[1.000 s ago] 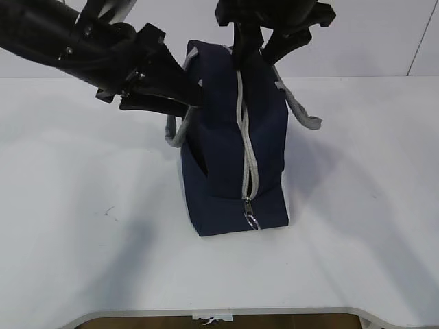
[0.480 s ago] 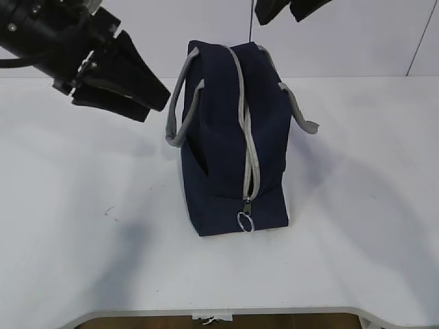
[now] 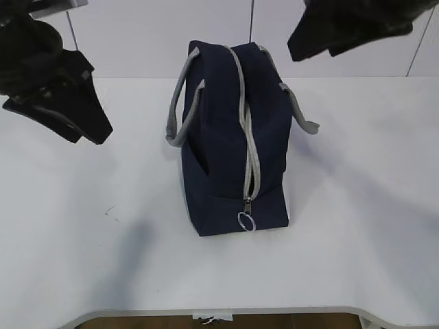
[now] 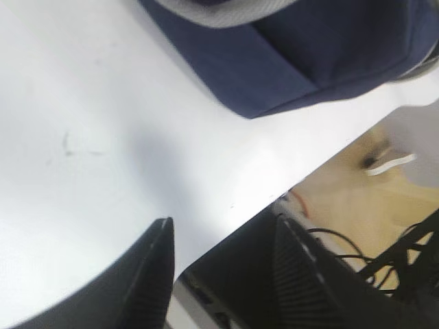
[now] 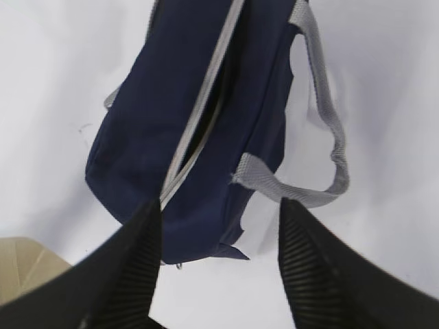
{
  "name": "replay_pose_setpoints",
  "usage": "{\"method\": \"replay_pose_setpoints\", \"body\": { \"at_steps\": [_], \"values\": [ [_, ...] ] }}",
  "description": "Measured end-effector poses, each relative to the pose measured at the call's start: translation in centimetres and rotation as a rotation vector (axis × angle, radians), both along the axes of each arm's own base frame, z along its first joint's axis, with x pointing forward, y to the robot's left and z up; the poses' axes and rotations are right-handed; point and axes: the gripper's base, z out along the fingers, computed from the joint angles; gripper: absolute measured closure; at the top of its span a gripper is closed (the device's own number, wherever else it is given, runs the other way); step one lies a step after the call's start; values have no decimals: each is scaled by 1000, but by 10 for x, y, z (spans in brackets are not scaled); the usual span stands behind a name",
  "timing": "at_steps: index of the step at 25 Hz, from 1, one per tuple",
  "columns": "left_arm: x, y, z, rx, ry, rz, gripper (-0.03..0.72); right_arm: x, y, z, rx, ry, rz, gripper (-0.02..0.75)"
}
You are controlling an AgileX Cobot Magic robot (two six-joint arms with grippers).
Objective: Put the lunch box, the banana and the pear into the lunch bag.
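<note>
White tabletop (image 3: 357, 226) carries the upright lunch bag (image 3: 219, 137) at centre, zipper (image 3: 248, 157) open, while left gripper (image 4: 219, 264) and right gripper (image 5: 219, 264) hang apart from it, both empty with jaws spread.

white table (image 3: 357, 260) | small dark scuff (image 3: 110, 211) (left side)

Left gripper (image 4: 223, 274) and right gripper (image 5: 219, 267): matte black bodies with two broad, tapering fingers (image 5: 319, 274) each. Inner finger faces carry fine parallel ribbing. In the exterior view, both appear as angular black housings, the left with rounded joint sections.
</note>
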Motion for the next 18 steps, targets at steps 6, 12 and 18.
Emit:
{"method": "replay_pose_setpoints", "body": {
  "at_steps": [6, 12, 18],
  "values": [
    [-14, -4, 12, 38, -37, -13, 328, -32, -14, -47, 61, -146, -2, 311],
    [-17, -2, 17, 39, -50, -10, 339, -31, -16, -71, 70, -190, -32, 311],
    [-18, -2, 18, 34, -48, -8, 345, -15, -11, -88, 66, -216, -50, 311]
  ]
}}
